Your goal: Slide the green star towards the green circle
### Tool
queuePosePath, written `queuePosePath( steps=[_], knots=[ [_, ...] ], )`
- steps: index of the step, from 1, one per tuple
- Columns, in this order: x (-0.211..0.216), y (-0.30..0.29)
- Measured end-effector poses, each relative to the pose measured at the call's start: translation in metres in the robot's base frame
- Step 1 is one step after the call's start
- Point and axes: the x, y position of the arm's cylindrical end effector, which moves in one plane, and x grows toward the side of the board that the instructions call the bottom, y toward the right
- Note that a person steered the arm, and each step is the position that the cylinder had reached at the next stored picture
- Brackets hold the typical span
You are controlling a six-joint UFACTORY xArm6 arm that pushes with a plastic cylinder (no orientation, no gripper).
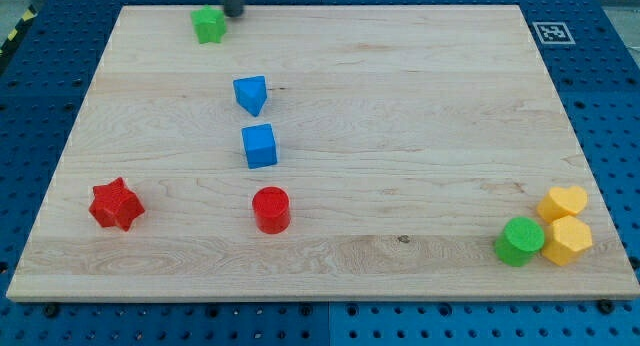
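The green star (pixel 209 25) lies near the board's top left edge. The green circle (pixel 520 241) stands near the bottom right corner, touching the yellow blocks. My tip (pixel 233 14) is at the view's top, just right of and slightly above the green star, close to it; only the rod's lowest part shows.
A blue triangle-like block (pixel 251 93) and a blue cube (pixel 259 146) sit left of centre. A red circle (pixel 271 209) and a red star (pixel 116 204) lie lower left. A yellow heart (pixel 563 201) and a yellow hexagon (pixel 567 240) sit beside the green circle.
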Motion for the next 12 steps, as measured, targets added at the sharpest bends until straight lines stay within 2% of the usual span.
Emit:
queuePosePath(
  steps=[1,2,3,5,7,8,10,12],
  knots=[
    [0.006,-0.039],
    [0.02,-0.038],
    [0.025,-0.026],
    [0.064,-0.003],
    [0.03,0.057],
    [0.041,0.083],
    [0.058,0.044],
    [0.076,0.078]
  ],
)
